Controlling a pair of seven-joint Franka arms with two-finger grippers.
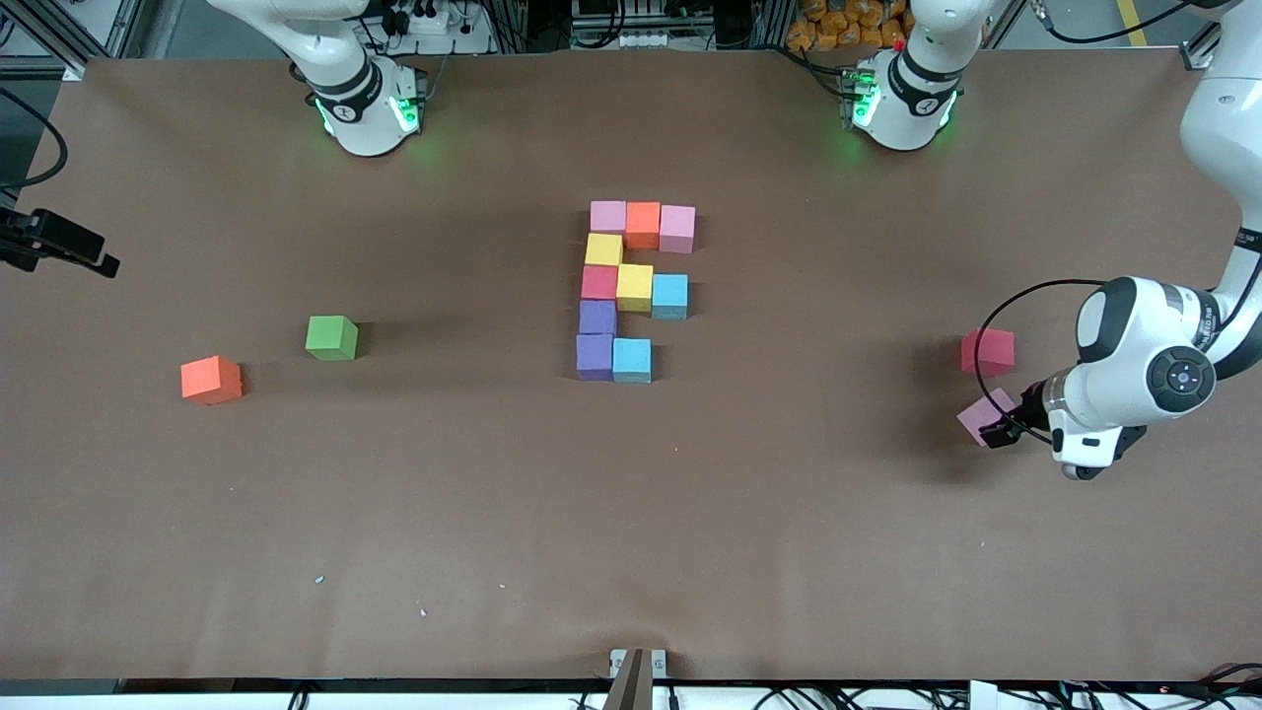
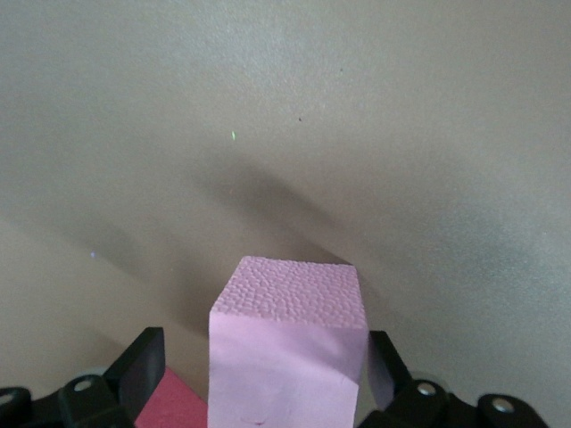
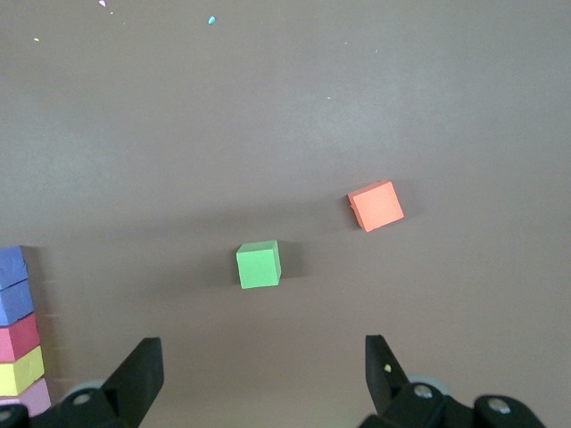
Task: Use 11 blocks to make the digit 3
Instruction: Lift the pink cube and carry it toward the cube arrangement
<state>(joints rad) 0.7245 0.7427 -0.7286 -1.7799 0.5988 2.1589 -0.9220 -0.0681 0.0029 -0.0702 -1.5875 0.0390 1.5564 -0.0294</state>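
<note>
Ten blocks (image 1: pixel 631 286) lie packed together mid-table: a pink, orange, pink row nearest the bases, then yellow, red, yellow, cyan, and two purple with a cyan nearest the front camera. A loose pink block (image 1: pixel 983 414) (image 2: pixel 290 348) sits at the left arm's end. My left gripper (image 1: pixel 998 428) (image 2: pixel 263 361) stands open round it, with a gap at one finger (image 2: pixel 143 370). A red block (image 1: pixel 988 351) (image 2: pixel 169 406) lies beside it. My right gripper (image 3: pixel 263 374) is open and empty, high over the table, and shows at the front view's left edge.
A green cube (image 1: pixel 331 337) (image 3: pixel 259 265) and an orange block (image 1: pixel 211 380) (image 3: pixel 376 205) lie loose toward the right arm's end. My black right gripper juts in at that end's edge. The left arm's cable (image 1: pixel 996 325) loops over the red block.
</note>
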